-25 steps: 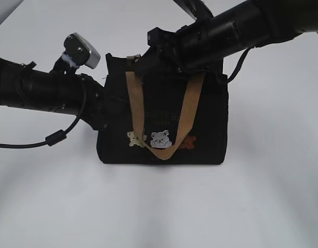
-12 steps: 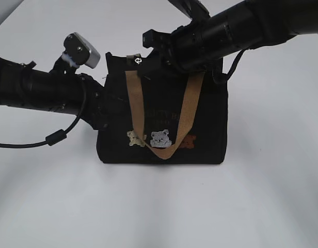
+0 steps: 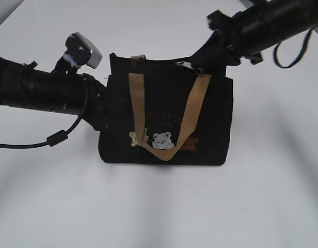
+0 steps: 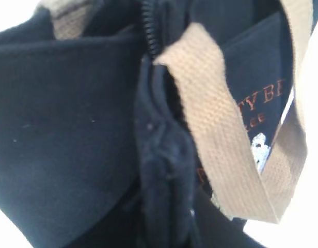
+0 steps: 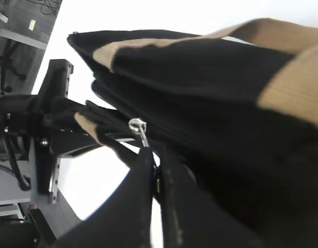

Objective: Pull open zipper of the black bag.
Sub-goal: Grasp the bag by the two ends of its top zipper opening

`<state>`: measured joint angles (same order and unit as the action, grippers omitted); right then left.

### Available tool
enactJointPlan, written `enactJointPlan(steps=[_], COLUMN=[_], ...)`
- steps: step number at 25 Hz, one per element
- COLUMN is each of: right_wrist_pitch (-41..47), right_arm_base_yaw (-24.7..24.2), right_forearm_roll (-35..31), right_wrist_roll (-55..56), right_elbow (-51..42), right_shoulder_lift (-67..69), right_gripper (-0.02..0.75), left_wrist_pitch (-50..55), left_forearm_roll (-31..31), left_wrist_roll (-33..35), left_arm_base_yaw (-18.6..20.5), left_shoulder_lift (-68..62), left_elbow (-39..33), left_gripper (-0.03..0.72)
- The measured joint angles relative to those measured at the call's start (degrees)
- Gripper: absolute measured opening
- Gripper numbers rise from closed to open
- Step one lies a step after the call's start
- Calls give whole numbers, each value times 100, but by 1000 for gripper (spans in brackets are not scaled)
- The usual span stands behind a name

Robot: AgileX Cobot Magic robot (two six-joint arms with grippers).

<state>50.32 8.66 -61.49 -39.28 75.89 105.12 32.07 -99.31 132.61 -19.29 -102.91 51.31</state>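
Exterior view first: plain white surface [image 3: 159, 206] filling basically the whole frame, nothing else of the room showing. The black bag [image 3: 164, 119] is sitting upright in the middle, tan handle [image 3: 141, 103] drooping down its front over the little bear patches [image 3: 162, 140]. The left hand [image 3: 105, 106] is coming in from the left edge and pressing into the bag's left side; can't really make out its fingers from here. The right hand [image 3: 192, 63] is reaching down from the upper right, closed on the silver pull of the zipper [image 3: 184, 63] at the bag's top edge, right of center.

Left wrist view: the bag [image 4: 66, 129] is filling the frame, a fold of black fabric running down the middle, zipper teeth [image 4: 147, 26] at the top, handle [image 4: 221, 139] looping at right. The fingers aren't showing, so I can't tell the grip here.

Right wrist view: grey room floor [image 5: 19, 31] in the upper left beyond the white surface [image 5: 148, 15]. The right hand [image 5: 155, 170] is looking pinched together right under the zipper's silver pull [image 5: 138, 128], at frame center-left.
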Motion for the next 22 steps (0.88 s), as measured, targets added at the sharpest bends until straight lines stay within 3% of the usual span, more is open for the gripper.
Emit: enactJointPlan(steps=[5,10,12,14,16,18,22], right_wrist_pitch=[466,506,517,642,895,1242,1739], right_arm_base_yaw=[-770,-806,-690,-578,-517,-484,-280], right_forearm_roll=[1201,1559,1566,1567,1626,1891,3347], right_wrist_roll=[609,730,694,680,664,801,1787], right_elbow=[0,0,0,0,0,0,0], right_shoulder_lift=[-646,-771,-771,-777,-809,-914,-1354], right_gripper=[-1,12,91,226,328,342,317], left_wrist_pitch=[47,23,2,-46,-122,-206,-120], left_forearm_roll=[0,0,0,173,813,1879,4390], left_wrist_roll=[2,2,-54,-516,-1623,-3452,-7124], left_arm_base_yaw=[-4,-4,-4,-4,-4,-4,-4], left_shoulder_lift=[0,0,0,14,102,332,969], left_elbow=[0,0,0,6,6,6,6], left_gripper=[69,69,99,222,349,399,307])
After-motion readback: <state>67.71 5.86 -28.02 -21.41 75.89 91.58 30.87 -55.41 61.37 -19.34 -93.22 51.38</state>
